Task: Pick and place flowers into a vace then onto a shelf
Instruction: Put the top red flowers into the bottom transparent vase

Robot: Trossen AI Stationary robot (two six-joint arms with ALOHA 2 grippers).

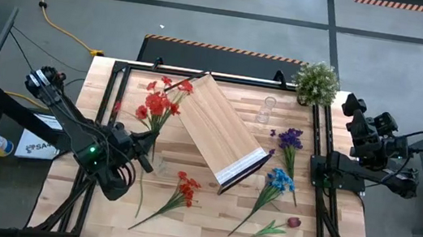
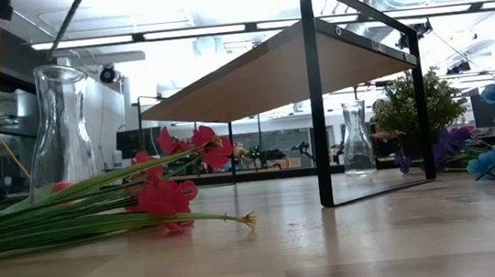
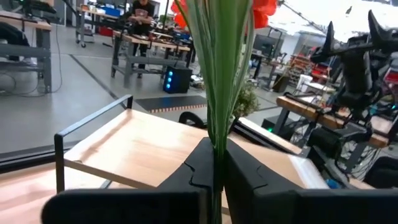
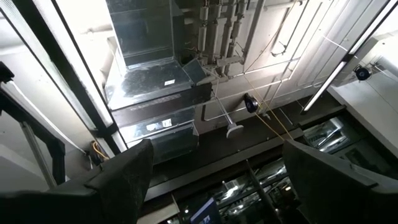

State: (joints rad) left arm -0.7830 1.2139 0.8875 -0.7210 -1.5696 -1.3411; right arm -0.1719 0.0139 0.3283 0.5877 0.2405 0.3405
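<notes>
- High view: left gripper (image 1: pixel 143 161) is clamped on the stems of a red flower bunch (image 1: pixel 160 105), lifted over the table's left half.
- Right gripper (image 4: pixel 214 180), fingers apart and empty, waits at the table's right edge, pointing upward.
- Vase (image 1: pixel 267 109) stands empty near the potted plant (image 1: pixel 316 81); no flower is in it yet.
- Remaining: orange flower (image 1: pixel 186 187), blue flower (image 1: pixel 278 179), purple flower (image 1: pixel 290 137) and dark red flower (image 1: pixel 293 222) lie on the table.
- Shelf (image 1: pixel 218 128) stands mid-table, bare.
</notes>
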